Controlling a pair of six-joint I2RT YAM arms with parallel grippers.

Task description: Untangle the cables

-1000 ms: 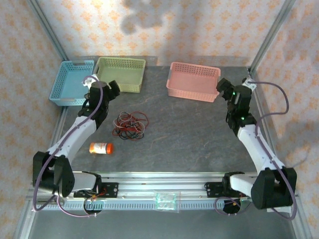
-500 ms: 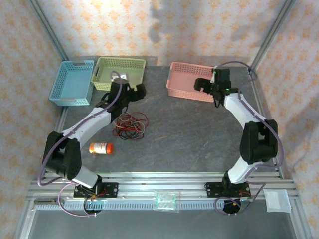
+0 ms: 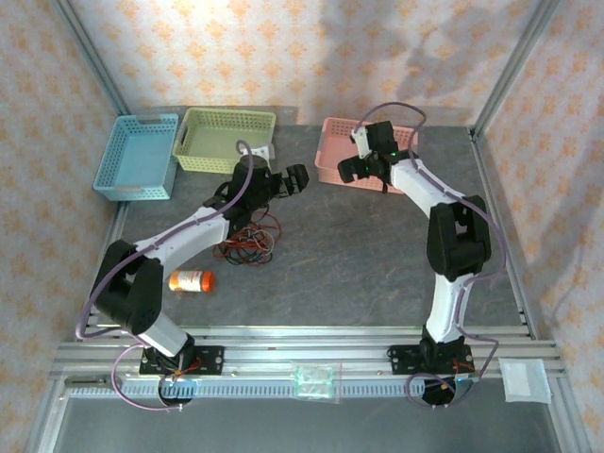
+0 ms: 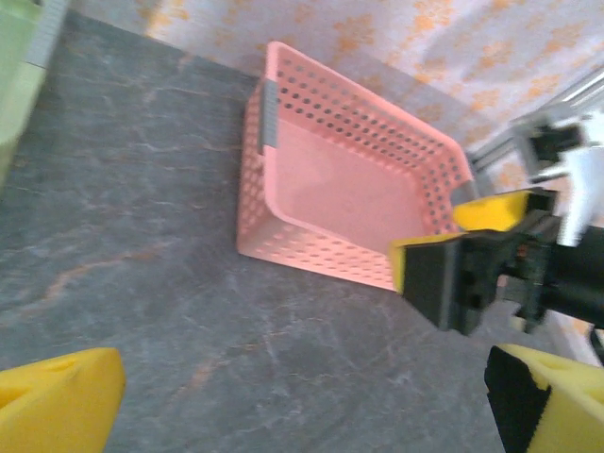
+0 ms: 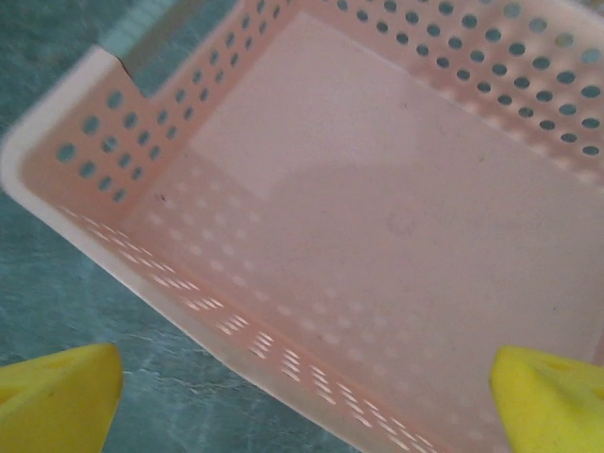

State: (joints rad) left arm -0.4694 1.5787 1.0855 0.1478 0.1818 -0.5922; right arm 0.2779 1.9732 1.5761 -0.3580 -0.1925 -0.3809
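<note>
The pink basket (image 5: 142,132) with perforated walls sits on the bench (image 5: 57,283). Its near wall lies between the claw's (image 5: 302,406) yellow fingertips (image 5: 57,396), which are spread wide.

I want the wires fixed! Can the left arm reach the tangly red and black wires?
Probably yes. The tangle of thin red and black cables lies on the grey table beneath the left arm. The open left tool points beyond it, so it must pull back.

Dark grey marbled tabletop (image 3: 359,264); pale orange-patterned wallpaper (image 3: 283,47) on 3 sides; aluminium corner posts (image 3: 92,57).
</note>
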